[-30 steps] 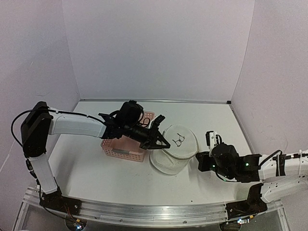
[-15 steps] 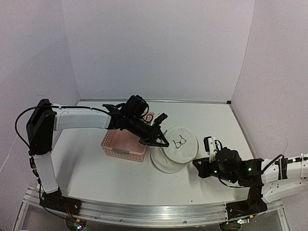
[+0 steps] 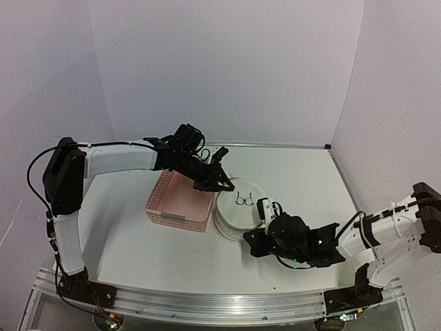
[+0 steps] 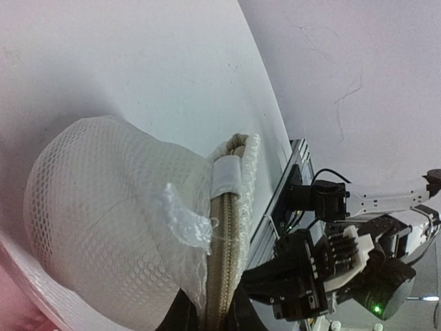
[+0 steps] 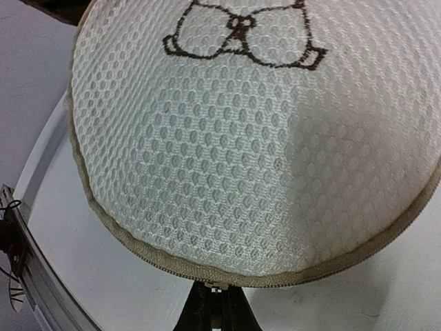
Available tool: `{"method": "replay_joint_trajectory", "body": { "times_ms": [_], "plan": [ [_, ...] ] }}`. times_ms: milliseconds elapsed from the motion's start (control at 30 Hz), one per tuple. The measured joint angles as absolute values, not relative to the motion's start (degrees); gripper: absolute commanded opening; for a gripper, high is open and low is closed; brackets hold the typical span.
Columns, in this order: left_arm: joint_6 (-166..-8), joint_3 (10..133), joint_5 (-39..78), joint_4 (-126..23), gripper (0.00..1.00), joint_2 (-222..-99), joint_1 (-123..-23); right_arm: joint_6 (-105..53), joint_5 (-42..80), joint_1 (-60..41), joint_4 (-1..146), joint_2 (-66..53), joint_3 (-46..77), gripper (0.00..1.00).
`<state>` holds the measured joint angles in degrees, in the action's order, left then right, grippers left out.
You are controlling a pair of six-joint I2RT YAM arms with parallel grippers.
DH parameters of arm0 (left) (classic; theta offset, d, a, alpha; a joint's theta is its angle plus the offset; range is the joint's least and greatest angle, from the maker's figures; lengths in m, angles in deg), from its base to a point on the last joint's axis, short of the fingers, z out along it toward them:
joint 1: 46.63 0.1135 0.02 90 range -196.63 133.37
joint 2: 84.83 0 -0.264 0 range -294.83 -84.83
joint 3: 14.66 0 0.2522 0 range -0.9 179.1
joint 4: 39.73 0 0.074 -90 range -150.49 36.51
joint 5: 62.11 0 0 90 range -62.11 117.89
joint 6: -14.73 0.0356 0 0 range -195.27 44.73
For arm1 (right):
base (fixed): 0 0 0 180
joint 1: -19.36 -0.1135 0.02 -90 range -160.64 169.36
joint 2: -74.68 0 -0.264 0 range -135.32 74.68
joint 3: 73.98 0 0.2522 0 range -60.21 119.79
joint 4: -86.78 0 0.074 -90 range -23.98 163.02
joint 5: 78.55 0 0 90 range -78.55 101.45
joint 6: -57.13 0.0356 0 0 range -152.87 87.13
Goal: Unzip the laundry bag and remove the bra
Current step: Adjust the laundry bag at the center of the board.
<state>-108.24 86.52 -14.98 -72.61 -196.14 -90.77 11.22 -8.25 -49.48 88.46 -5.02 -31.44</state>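
Pinching opposite rims of laundry bag (image 3: 234, 210), left hand (image 4: 210, 314) and right hand (image 5: 212, 303)

A pink slotted basket (image 3: 176, 218) sits left of centre on the white bench (image 3: 310, 172); a metal rail (image 3: 207, 301) runs along its near edge.

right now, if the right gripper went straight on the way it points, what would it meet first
The laundry bag: the right gripper points straight at its zipped beige rim, with the tips right at that rim, possibly touching it.
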Motion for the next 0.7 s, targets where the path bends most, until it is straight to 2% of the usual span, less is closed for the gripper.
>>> {"method": "replay_joint_trajectory", "body": {
  "times_ms": [200,367,533,700],
  "plan": [
    [-108.29,87.66,-10.48,-73.40,0.36,-196.62,-89.46,13.50,-8.71,-49.94,88.50,-11.95,-24.62,0.00],
    [-108.11,87.85,-3.53,-76.26,0.49,-196.55,-88.87,14.35,-10.15,-49.96,88.02,-14.04,-20.60,0.00],
    [-108.42,86.81,2.90,-78.20,0.55,-194.48,-88.78,14.96,-11.60,-49.96,86.82,-15.01,-18.28,0.00],
    [-109.80,83.20,8.63,-79.06,0.58,-187.20,-88.78,15.24,-11.90,-49.96,86.45,-16.84,-16.90,0.00]
  ]
}}
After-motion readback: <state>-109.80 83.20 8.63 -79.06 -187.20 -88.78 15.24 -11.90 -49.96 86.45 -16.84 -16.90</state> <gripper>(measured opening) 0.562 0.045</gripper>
